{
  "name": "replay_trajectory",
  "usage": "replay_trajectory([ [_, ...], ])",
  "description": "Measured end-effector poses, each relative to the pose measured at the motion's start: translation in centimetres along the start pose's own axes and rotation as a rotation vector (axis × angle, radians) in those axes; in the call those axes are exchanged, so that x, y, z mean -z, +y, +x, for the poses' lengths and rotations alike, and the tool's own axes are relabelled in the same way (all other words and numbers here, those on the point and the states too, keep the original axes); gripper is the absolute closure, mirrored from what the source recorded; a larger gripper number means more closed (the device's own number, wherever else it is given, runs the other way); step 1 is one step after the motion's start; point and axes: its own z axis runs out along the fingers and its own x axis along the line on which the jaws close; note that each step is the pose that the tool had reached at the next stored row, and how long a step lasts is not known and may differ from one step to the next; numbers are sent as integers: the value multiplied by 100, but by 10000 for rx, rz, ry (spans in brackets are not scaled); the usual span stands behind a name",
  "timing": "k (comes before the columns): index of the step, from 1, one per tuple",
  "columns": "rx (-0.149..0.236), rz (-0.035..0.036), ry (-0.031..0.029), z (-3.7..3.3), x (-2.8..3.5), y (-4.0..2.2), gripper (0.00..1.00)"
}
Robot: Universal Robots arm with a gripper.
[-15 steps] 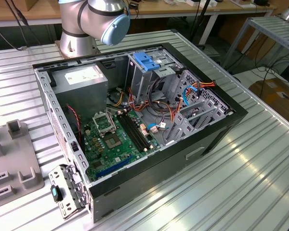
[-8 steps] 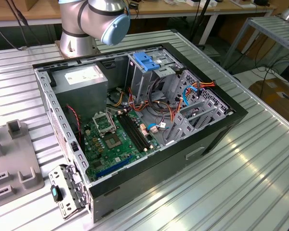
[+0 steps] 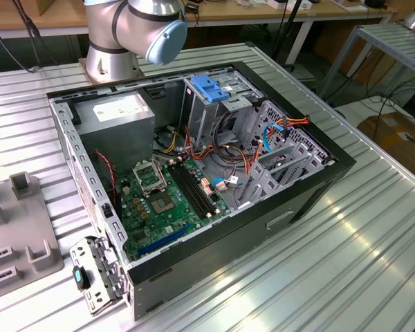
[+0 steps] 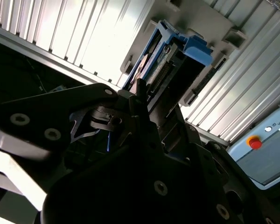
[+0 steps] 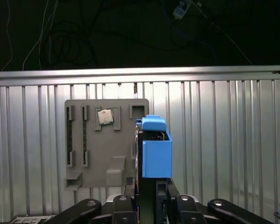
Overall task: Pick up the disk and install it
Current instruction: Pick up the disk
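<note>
Between the gripper's fingers, the disk (image 5: 156, 149) is standing edge-on, blue frame showing. The gripper (image 5: 148, 191) is clamping it clear of the ribbed metal table (image 5: 224, 140). Beyond, a grey fixture plate (image 5: 91, 154) is carrying a processor chip (image 5: 105, 116). In the exterior view, an open computer case (image 3: 214, 259) is lying on the table.

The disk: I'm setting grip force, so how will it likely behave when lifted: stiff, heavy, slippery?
The disk is probably stiff: a flat slab edged by a blue plastic frame. Its thick, solid-looking body suggests it is heavy for its size. Standing on edge in the gripper, its smooth faces could slip or pivot.
</note>
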Motion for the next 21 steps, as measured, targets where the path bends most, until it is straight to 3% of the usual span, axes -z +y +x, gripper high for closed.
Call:
replay_trajectory([
  [4,1,0,0,-3,1,-77,65],
  [13,0,-1,1,-8,3,-188,65],
  [21,0,0,0,-15,4,-370,65],
])
